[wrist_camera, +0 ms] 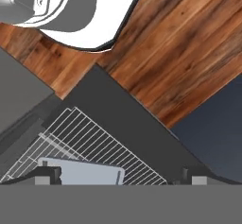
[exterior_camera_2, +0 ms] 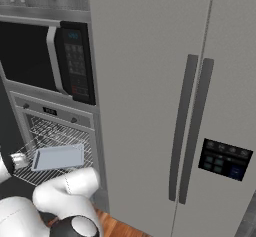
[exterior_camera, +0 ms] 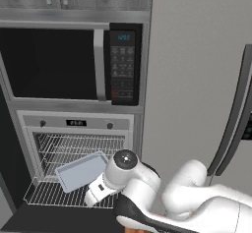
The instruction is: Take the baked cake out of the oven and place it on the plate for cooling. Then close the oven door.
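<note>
Outside the oven (exterior_camera: 78, 124), tray (exterior_camera: 81, 171) on rack (exterior_camera: 54, 193).

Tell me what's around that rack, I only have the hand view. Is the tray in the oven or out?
Observer: Out. The tray lies skewed on a rack pulled forward from the oven, above the dropped oven door.
Operator: Other racks?
Observer: Yes, more wire racks sit in the cavity behind it.
Operator: What's on the right?
Observer: A tall fridge stands directly beside the oven.
</note>
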Available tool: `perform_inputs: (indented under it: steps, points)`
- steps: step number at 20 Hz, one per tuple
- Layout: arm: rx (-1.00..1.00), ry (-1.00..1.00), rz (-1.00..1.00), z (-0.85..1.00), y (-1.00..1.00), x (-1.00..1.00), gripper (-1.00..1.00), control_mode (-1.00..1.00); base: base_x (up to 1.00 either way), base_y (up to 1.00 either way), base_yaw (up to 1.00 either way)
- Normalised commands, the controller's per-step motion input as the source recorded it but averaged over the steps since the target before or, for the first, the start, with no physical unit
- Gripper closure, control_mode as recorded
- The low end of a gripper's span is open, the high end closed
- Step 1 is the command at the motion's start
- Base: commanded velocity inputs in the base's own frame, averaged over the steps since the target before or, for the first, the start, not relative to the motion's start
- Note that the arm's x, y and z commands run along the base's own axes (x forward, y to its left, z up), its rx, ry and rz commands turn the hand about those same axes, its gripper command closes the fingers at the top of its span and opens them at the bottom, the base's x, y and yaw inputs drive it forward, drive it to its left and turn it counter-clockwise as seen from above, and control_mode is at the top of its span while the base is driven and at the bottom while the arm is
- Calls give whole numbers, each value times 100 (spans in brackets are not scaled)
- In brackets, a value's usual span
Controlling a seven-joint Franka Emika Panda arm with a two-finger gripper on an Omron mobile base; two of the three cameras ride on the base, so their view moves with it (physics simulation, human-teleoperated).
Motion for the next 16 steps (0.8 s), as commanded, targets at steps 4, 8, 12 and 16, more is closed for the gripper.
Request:
perform_inputs:
  steps: [4,8,12,16]
  points:
    - [-2,8,5,-12,0,25,-100,-100,0,0,0]
    - [0,4,0,-16,0,33,-100,-100,0,0,0]
    - [0,4,-11,-17,8,26,-100,-100,0,0,0]
    - [2,11,-22,-18,14,23,-100,-100,0,0,0]
